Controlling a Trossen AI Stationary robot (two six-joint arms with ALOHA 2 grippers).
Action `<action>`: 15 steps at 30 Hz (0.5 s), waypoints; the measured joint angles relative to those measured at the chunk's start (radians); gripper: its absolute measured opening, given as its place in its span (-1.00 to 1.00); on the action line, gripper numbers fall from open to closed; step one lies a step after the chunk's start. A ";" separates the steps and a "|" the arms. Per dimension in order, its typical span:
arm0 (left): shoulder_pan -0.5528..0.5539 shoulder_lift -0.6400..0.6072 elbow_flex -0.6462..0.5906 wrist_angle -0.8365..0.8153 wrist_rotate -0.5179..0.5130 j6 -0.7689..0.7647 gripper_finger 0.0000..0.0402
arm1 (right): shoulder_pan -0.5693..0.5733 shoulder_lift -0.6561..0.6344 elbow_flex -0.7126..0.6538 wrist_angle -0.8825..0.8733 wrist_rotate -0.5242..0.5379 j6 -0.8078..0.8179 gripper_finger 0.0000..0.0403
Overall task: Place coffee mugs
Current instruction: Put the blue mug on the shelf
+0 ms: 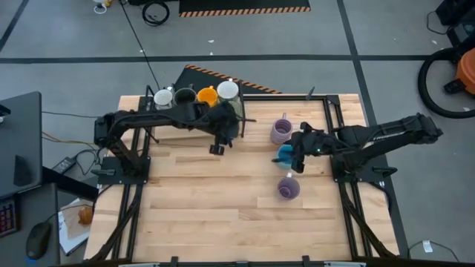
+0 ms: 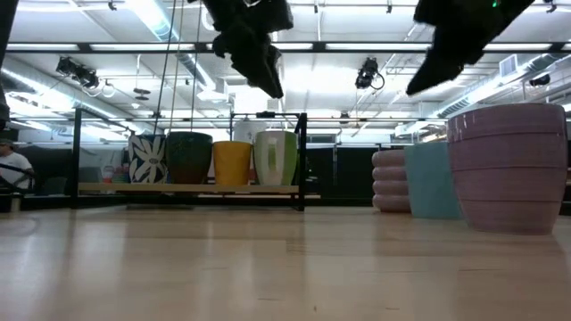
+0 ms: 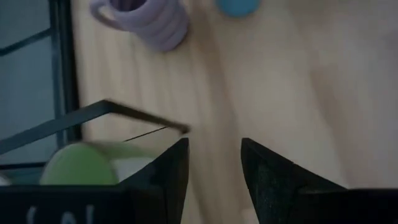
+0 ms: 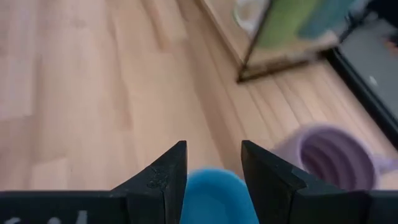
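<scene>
Five mugs stand on a black-framed shelf [image 1: 245, 99] at the table's far edge: a white patterned mug [image 1: 162, 97], a dark mug [image 1: 183, 96], an orange mug [image 1: 208, 95], a green-and-white mug [image 1: 228, 90] and a white mug behind it. On the right half of the table stand a lavender mug [image 1: 281, 130], a blue mug [image 1: 285, 153] and a second lavender mug [image 1: 289, 187]. My left gripper [image 1: 217, 147] hangs open and empty, raised just in front of the shelf. My right gripper [image 4: 214, 168] is open above the blue mug [image 4: 214, 196], clear of it in the low view.
The shelf's black frame [image 3: 106, 112] runs close beside my left gripper [image 3: 214, 174]. The three loose mugs stand close together in a line from far to near. Bare wood [image 1: 200, 200] covers the near and left parts of the table.
</scene>
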 joint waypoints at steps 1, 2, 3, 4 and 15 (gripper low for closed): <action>-0.012 0.000 0.000 0.005 0.004 -0.022 -0.24 | -0.010 0.005 0.000 -0.005 -0.025 0.002 -0.22; -0.024 0.000 0.000 0.020 0.010 -0.041 -0.24 | -0.018 0.005 0.000 -0.007 -0.053 0.003 -0.22; -0.035 0.000 0.000 0.034 0.013 -0.052 -0.24 | -0.023 0.008 0.000 -0.009 -0.080 0.011 -0.22; -0.046 0.000 0.000 0.048 0.016 -0.070 -0.24 | -0.024 0.011 0.000 -0.013 -0.093 0.025 -0.22; -0.119 0.014 0.000 0.170 0.017 -0.198 -0.24 | 0.029 0.109 0.073 -0.303 -0.078 0.253 -0.22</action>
